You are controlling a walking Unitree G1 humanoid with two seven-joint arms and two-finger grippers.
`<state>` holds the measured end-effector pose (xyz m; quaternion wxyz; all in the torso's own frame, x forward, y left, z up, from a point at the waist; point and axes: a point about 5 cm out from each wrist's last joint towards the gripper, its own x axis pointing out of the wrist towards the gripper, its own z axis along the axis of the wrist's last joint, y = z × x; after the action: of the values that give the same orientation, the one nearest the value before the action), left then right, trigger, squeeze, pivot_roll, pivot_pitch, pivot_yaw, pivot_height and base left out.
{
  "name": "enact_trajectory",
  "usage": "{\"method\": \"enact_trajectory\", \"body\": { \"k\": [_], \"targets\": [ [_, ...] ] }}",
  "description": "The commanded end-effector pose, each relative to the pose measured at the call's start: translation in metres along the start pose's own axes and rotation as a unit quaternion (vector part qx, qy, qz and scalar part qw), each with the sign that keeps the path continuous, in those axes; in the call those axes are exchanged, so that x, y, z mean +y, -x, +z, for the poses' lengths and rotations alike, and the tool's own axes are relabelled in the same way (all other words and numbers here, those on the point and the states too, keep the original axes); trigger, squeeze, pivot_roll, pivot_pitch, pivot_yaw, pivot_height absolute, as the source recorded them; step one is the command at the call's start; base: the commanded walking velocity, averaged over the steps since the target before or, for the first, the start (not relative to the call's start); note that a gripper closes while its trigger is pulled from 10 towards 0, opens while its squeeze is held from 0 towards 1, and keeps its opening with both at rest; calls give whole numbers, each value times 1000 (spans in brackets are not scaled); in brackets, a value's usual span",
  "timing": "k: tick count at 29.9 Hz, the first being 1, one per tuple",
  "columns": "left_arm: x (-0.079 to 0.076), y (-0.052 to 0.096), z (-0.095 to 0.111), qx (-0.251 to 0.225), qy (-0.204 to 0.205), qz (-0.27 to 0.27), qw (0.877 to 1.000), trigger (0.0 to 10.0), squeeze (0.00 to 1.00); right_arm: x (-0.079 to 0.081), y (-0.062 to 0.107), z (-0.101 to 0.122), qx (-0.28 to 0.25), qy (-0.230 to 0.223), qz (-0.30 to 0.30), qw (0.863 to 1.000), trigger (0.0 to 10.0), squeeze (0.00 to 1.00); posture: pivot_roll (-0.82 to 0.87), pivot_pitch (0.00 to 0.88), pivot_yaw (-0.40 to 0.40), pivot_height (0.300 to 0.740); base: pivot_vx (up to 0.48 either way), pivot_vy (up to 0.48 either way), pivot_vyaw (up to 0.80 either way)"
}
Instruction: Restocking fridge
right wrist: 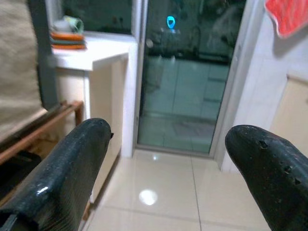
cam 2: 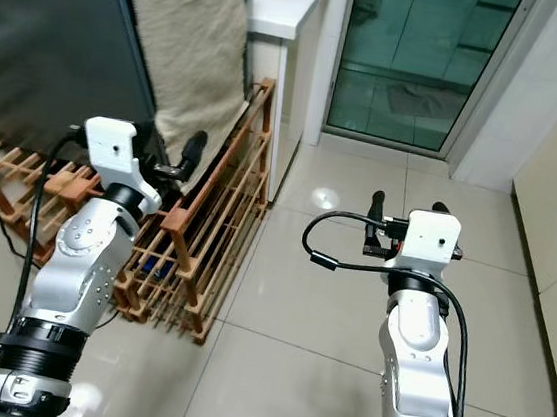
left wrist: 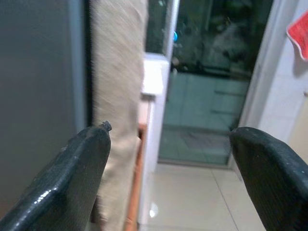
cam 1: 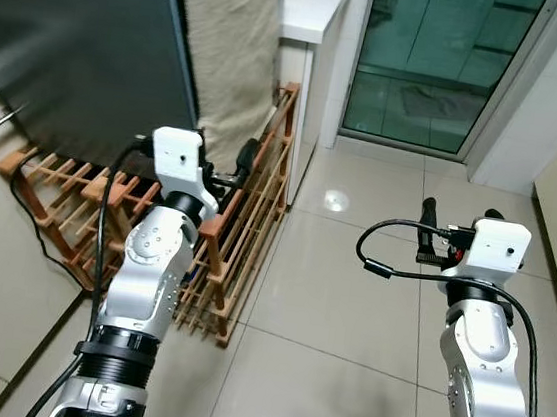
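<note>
Left gripper [left wrist: 168, 168] and right gripper [right wrist: 168, 168] raised, jaws spread, empty; dark fridge [cam 1: 77, 35] on wooden rack [cam 1: 248, 215].

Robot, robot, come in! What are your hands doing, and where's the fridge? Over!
Left gripper open, empty. Right gripper open, empty. Dark fridge ahead on the left, door shut. Wooden rack on the floor beneath it, under the left arm.

A glossy beige tiled floor [cam 1: 348, 307] is seen, with a low wooden rack [cam 1: 245, 235] set beside a white counter [cam 1: 311, 11], a beige cloth [cam 1: 231, 52] hung above, and a glass door [cam 1: 436, 65] beyond.
</note>
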<state>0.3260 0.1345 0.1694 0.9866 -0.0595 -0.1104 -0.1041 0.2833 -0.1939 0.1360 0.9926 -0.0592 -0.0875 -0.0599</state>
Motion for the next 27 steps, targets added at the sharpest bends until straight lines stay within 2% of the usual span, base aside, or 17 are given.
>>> {"method": "enact_trajectory", "body": {
  "k": [1,7,9,11,12,13,14,18,20,22,27],
  "targets": [
    [-2,-3,6,-7,2,0,1000,10000,0,-1,-2,7,-16,6,-1,1000,10000,0,-130,18,56,740,465,0,0],
    [-4,-4,9,-15,8,5,1000,10000,0,-1,-4,9,-22,10,1,1000,10000,0,-130,10,58,740,465,0,0],
    [2,-1,20,-45,14,27,999,10000,0,-3,-5,33,-85,37,-7,996,10000,0,-129,10,57,740,291,383,0],
    [5,2,38,-85,4,40,996,10000,0,-4,-3,67,-172,76,-12,982,10000,0,-129,10,57,740,129,411,0],
    [5,2,44,-94,2,43,995,10000,0,-4,-2,76,-194,86,-12,977,10000,0,-128,8,55,740,0,416,0],
    [6,3,60,-126,0,53,991,10000,0,-4,-1,95,-233,96,-18,968,10000,0,-127,7,54,740,0,428,0],
    [6,3,65,-137,-5,54,989,10000,0,-4,0,102,-246,95,-19,964,10000,0,-123,6,52,740,0,431,0],
    [3,4,73,-152,-14,57,987,10000,0,1,-2,116,-273,94,-15,957,10000,0,-121,1,50,740,0,432,0],
    [3,4,74,-151,-5,64,986,10000,0,6,-4,120,-280,91,-6,956,10000,0,-119,0,48,740,0,435,0],
    [4,5,74,-150,10,75,986,10000,0,8,-5,116,-270,86,0,959,10000,0,-117,0,46,740,0,223,0],
    [4,3,75,-148,-6,79,986,10000,0,9,-6,104,-237,73,11,969,10000,0,-116,0,43,740,0,0,0]
  ]
}}
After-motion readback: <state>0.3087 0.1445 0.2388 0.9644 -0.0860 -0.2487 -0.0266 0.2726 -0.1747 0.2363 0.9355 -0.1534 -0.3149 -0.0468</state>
